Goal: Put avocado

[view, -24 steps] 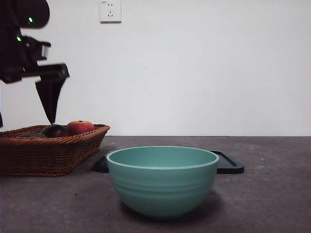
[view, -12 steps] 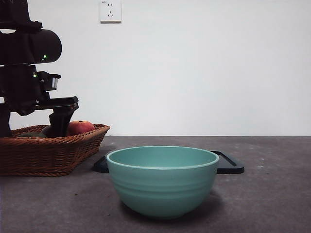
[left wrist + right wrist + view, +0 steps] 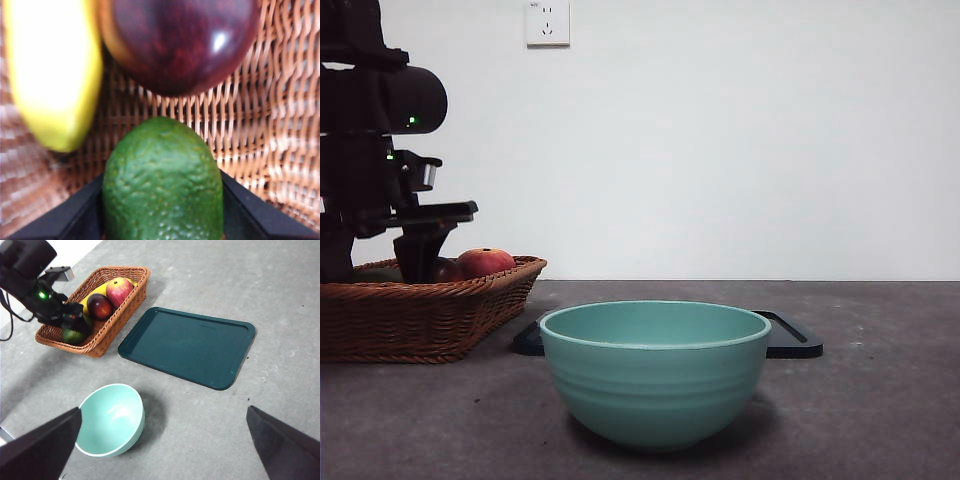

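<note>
The avocado (image 3: 162, 180), dark green with bumpy skin, lies in the wicker basket (image 3: 430, 320) at the left. My left gripper (image 3: 162, 210) is down in the basket, its two black jaws pressed against the avocado's sides. In the front view the left gripper (image 3: 412, 262) reaches behind the basket's rim. The right wrist view shows the avocado (image 3: 72, 335) at the basket's near end under the left arm. My right gripper (image 3: 164, 410) is open and empty, high above the table.
A maroon fruit (image 3: 180, 45) and a banana (image 3: 50, 75) lie just beyond the avocado; a red-orange fruit (image 3: 485, 262) lies farther along. A teal bowl (image 3: 655, 370) stands in front. A dark green tray (image 3: 187, 347) lies beside the basket.
The left arm came down into the basket. Then its visible jaw moved inward while the arm stayed still, closing on the avocado.
</note>
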Robot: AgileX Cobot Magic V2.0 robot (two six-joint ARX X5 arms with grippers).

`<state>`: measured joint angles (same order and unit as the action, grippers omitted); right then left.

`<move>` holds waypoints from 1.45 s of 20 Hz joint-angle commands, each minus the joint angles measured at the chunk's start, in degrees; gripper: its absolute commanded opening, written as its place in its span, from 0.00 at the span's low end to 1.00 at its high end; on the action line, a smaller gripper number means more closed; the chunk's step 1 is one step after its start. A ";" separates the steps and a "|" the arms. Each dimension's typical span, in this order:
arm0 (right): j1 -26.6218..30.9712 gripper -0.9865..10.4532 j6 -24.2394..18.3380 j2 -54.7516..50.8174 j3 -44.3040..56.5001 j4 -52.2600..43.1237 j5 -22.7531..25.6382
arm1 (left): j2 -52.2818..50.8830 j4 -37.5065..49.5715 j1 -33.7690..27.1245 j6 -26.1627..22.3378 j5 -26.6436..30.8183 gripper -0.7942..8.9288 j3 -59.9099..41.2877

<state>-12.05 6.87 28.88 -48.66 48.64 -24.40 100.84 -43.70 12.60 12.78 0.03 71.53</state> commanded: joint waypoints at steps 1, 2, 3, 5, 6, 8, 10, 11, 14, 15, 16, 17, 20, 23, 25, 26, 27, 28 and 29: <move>-0.24 0.56 0.22 0.20 -1.07 -0.33 -0.22 | -1.20 -3.28 0.07 -0.31 0.00 0.30 3.76; -0.24 0.56 0.22 0.20 -1.07 -0.33 -0.20 | -2.10 -5.18 0.37 -0.31 -0.04 0.30 4.66; -0.24 0.56 0.22 0.20 -1.07 -0.33 -0.20 | -3.39 -7.32 1.03 -0.28 -0.04 0.30 5.33; -0.24 0.56 0.20 0.20 -1.07 -0.33 -0.17 | -6.43 -9.81 3.08 -0.31 -0.09 0.30 5.46; -0.24 0.56 0.20 0.20 -1.07 -0.35 -0.17 | -7.93 -10.97 4.35 -0.28 -0.09 0.30 5.46; -0.24 0.56 0.22 0.20 -1.07 -0.28 -0.20 | -11.17 -12.83 8.24 -0.26 -0.11 0.30 5.46; -0.24 0.56 0.22 0.20 -1.07 -0.09 -0.20 | -14.19 -13.84 13.31 -0.24 -0.13 0.30 5.46; -0.24 0.56 0.22 0.20 -1.07 -0.07 -0.20 | -15.52 -14.29 16.44 -0.07 -0.17 0.30 5.46; -0.24 0.56 0.22 0.20 -1.07 -0.07 -0.20 | -16.96 -15.08 25.05 -0.09 -0.46 0.30 5.46; -0.24 0.56 0.24 0.20 -1.07 -0.07 -0.20 | -16.92 -14.99 27.91 -0.07 -0.46 0.30 5.46; -0.24 0.56 0.24 0.20 -1.07 -0.04 -0.22 | -16.76 -14.53 30.05 -0.07 -0.48 0.30 5.44; -0.24 0.56 0.24 0.20 -1.07 -0.02 -0.22 | -16.37 -13.44 32.68 -0.04 -0.48 0.30 5.44; -0.24 0.56 0.22 0.20 -1.07 0.00 -0.20 | -14.47 -9.31 38.27 0.44 -0.48 0.30 5.44; -0.24 0.56 0.22 0.20 -1.07 0.07 -0.20 | -10.99 -7.63 42.10 1.68 -0.48 0.30 5.44; -0.24 0.56 0.22 0.20 -1.07 0.11 -0.20 | -8.11 -7.23 43.54 1.66 -0.46 0.30 5.44; -0.24 0.56 0.22 0.20 -1.07 0.11 -0.20 | -6.45 -6.60 44.15 1.66 -0.46 0.30 5.44; -0.24 0.56 0.22 0.20 -1.07 0.11 -0.20 | -5.01 -5.95 44.46 1.66 -0.46 0.30 5.44; -0.24 0.56 0.22 0.20 -1.07 0.20 -0.20 | -3.54 -5.33 44.70 1.66 -0.46 0.30 5.44; -0.24 0.56 0.22 0.20 -1.07 0.42 -0.20 | -2.12 -4.76 44.87 1.66 -0.46 0.30 5.44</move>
<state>-12.05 6.87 28.88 -48.66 49.21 -24.40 97.78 -48.84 56.77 14.20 -0.32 75.72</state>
